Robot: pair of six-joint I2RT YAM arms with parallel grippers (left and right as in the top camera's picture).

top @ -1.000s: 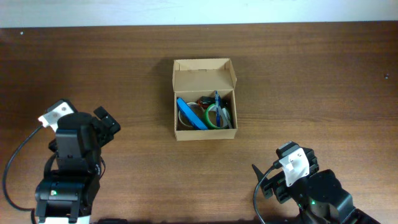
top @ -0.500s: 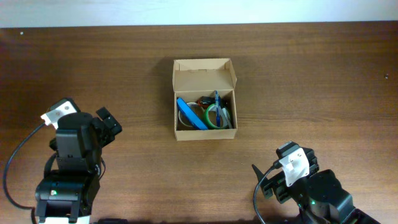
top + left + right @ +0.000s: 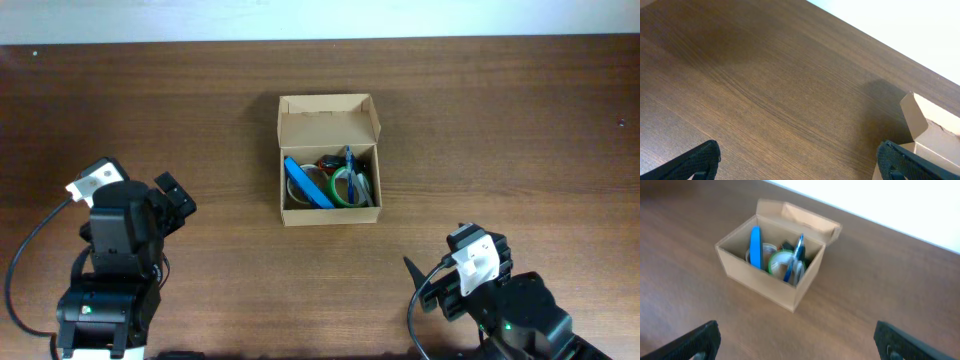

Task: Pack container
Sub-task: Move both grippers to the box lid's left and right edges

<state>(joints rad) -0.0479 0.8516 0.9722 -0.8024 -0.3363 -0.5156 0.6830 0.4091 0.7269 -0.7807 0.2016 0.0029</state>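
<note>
The container [image 3: 290, 213], a small tan cardboard box, stands open at the table's middle with its flap lid [image 3: 327, 115] folded back. Inside are a flat blue packet [image 3: 307, 182], a green ring [image 3: 341, 187] and other small items. It also shows in the right wrist view [image 3: 760, 282], and its corner shows in the left wrist view [image 3: 920, 125]. My left gripper [image 3: 800, 162] is open and empty over bare wood, left of the box. My right gripper [image 3: 797, 340] is open and empty, in front of the box.
The brown wooden table [image 3: 500, 120] ends at a pale wall strip along the far edge [image 3: 320, 20]. The left arm [image 3: 115, 260] sits at the front left, the right arm [image 3: 500, 310] at the front right.
The right arm has shifted slightly up and toward the far side. The left arm, the box and its contents have not moved.
</note>
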